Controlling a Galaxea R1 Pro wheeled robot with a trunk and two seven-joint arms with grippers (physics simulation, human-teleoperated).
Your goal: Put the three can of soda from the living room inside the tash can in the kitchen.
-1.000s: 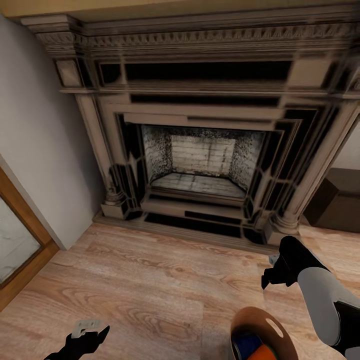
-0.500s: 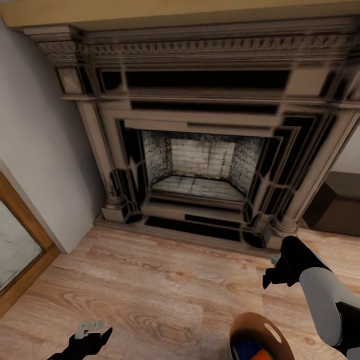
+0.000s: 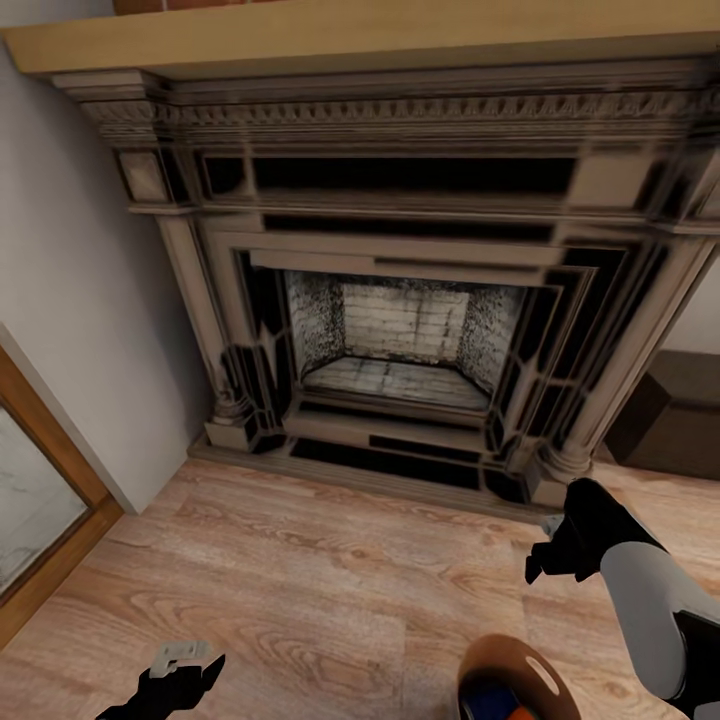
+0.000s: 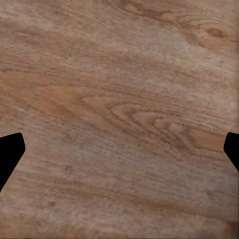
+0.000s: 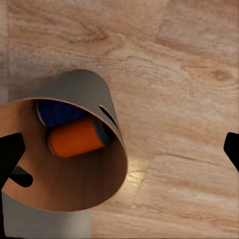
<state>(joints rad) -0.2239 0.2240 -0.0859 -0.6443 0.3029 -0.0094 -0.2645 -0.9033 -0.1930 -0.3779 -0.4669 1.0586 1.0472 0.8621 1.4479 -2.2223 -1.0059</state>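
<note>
The tash can (image 3: 512, 662), grey outside and wood-brown inside, stands on the floor at the bottom edge of the head view. In the right wrist view the tash can (image 5: 94, 89) holds an orange can of soda (image 5: 74, 142) lying on its side, with the dark blue can (image 5: 56, 112) behind it. The second orange can is hidden. My right gripper (image 3: 541, 562) (image 5: 119, 154) hangs open just above and beyond the bin's rim, holding nothing. My left gripper (image 3: 198, 672) (image 4: 119, 152) is open over bare floorboards at the lower left.
A large carved fireplace (image 3: 400, 330) fills the wall straight ahead. A grey wall (image 3: 70, 330) and a wood-framed glass panel (image 3: 35, 510) close off the left. A dark brown cabinet (image 3: 675, 415) sits at the right. Wooden floor (image 3: 330, 580) lies between me and the hearth.
The whole picture has slid downward, so the camera has moved: more mantel shows at the top and less of the bin at the bottom. Both arms hold their pose.
</note>
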